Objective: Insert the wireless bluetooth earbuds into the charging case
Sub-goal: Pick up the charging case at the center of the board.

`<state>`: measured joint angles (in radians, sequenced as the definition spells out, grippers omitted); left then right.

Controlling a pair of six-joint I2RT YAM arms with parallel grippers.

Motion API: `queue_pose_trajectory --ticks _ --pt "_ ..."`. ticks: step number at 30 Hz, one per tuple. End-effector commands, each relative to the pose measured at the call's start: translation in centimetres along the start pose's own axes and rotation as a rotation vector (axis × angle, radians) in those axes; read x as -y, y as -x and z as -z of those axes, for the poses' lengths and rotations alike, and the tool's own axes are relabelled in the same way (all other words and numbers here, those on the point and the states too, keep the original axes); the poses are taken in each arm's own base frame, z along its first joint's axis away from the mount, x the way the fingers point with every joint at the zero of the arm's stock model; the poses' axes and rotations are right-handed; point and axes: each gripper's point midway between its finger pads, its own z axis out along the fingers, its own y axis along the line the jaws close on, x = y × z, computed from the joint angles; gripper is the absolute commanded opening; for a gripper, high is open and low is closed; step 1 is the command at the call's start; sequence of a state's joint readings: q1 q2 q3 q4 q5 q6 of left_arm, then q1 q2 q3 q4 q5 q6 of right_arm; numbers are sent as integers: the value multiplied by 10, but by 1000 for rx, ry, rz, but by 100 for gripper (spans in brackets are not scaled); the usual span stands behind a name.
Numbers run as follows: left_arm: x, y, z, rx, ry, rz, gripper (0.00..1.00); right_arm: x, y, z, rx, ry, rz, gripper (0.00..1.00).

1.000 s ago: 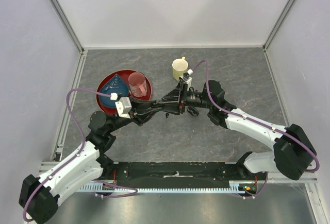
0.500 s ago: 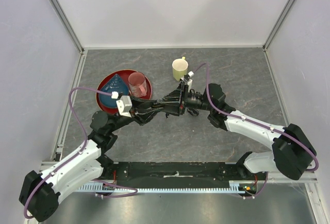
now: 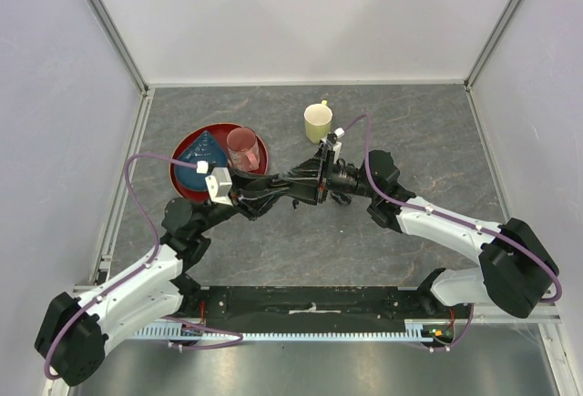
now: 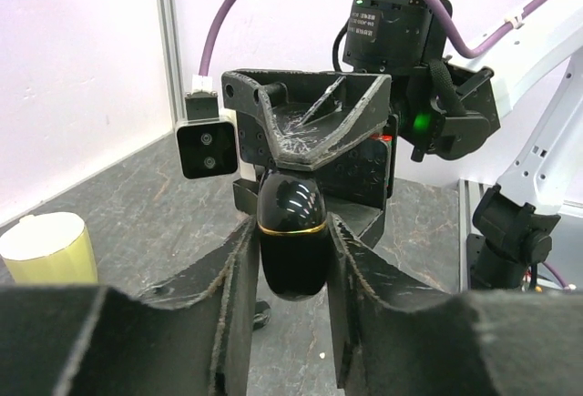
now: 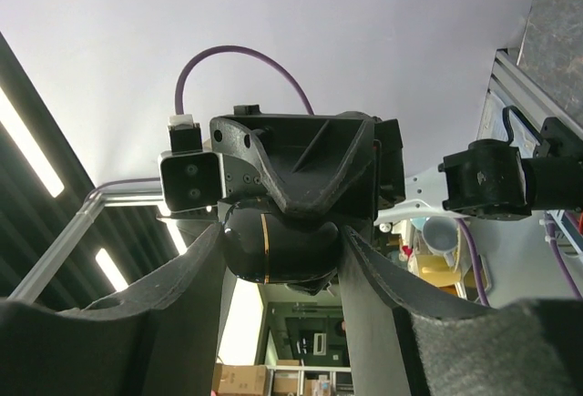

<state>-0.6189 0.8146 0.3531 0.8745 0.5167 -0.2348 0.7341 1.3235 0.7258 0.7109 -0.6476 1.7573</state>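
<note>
- At mid-table, between the two arms: the charging case [image 4: 291, 232], a glossy black oval pod with a thin gold seam, appears to be held off the table [image 3: 437, 123].
- The left gripper [image 4: 293, 259] is clamped on the case's narrow sides. The right gripper [image 5: 282, 252] faces it and is closed on the same pod from the other direction, with its fingers set wider.
- Earbuds: none can be told with certainty in any view. A small dark speck on the table under the left fingers is too small to name.
- Risk 1, slip: the shell is smooth and rounded. An uneven pull or twist by either arm would likely squeeze it out of the pads and drop it.
- Risk 2, lid stays shut: the seam reads as closed. A grip that spans both halves would pinch them together.
- Risk 3, no free gripper: with both grippers on the case, neither can fetch an earbud. Letting go carelessly could tip the case.
- Risk 4, roll: a dropped pod might travel toward the yellow mug [image 3: 317, 123].
</note>
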Motion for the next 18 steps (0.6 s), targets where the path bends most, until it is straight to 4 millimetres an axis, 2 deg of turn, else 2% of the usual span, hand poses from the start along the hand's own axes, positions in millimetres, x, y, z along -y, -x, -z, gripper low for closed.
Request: queue_pose_trajectory --ticks 1,5,8,11,12,14,15,16,17,18 --pt "-5 13 -2 69 33 -4 37 -12 -7 -1 -21 55 0 8" --pt "-5 13 -3 75 31 -2 27 -11 -10 -3 -25 54 0 8" --pt "-5 14 -3 88 36 4 11 -5 -9 -4 -19 31 -7 9" --pt "-6 16 -2 100 43 5 2 -2 -7 -5 -9 20 -1 16" --pt "-6 16 -1 103 47 5 2 -1 -7 -4 -5 17 3 26" --pt "-6 15 -1 104 52 7 2 4 -5 -3 12 -2 18 37" --pt "-7 15 0 104 55 8 2 6 -4 -3 22 -10 22 51" --pt "-7 14 0 104 55 8 2 9 -3 -2 31 -19 28 57" --pt "-7 15 1 106 56 9 2 5 0 -1 54 -9 47 67" --pt "-6 14 2 106 57 11 2 8 1 0 65 -12 53 72"
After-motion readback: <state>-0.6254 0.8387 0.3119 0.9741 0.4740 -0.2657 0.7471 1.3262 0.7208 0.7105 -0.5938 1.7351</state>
